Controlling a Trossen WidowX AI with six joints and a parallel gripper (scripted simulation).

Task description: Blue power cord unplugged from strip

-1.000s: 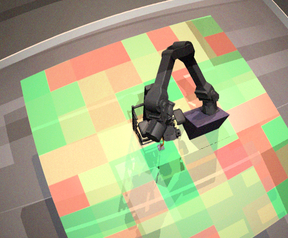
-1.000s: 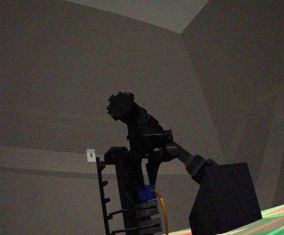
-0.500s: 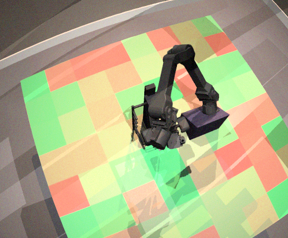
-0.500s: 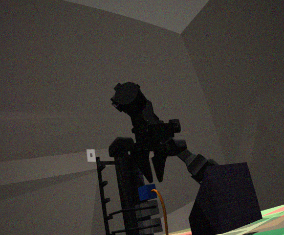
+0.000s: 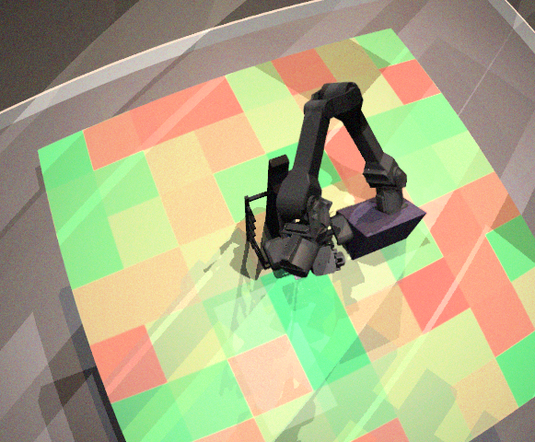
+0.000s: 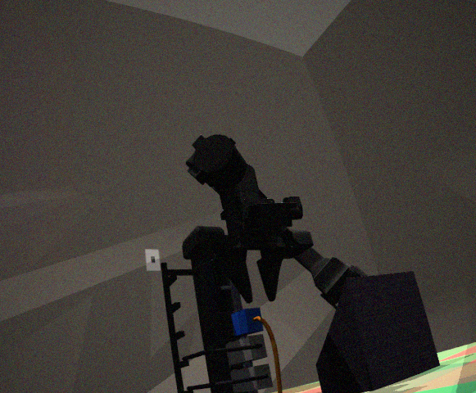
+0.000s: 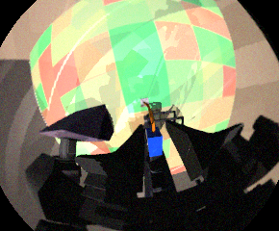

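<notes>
The blue plug point(image 6: 242, 322) point(image 7: 155, 145) is in front of a tall black column point(image 6: 212, 330) point(image 5: 277, 178), in line with grey blocks point(image 6: 258, 346) that appear to belong to the power strip. Whether its prongs are seated is hidden. An orange cord point(image 6: 275, 346) point(image 7: 152, 117) curves down from the plug. My gripper point(image 6: 260, 300) point(image 7: 154, 125) is partly open and empty. In the exterior view its fingertips are just above the plug, with a visible gap between them. The arm hides plug and fingers in the top view.
A thin black rack point(image 5: 250, 223) point(image 6: 170, 310) with several pegs stands beside the column. The arm rises from a dark purple block point(image 5: 384, 218) point(image 6: 386, 330) point(image 7: 87, 122) to the right in the top and exterior views. A patchwork tabletop point(image 5: 138, 304) lies below.
</notes>
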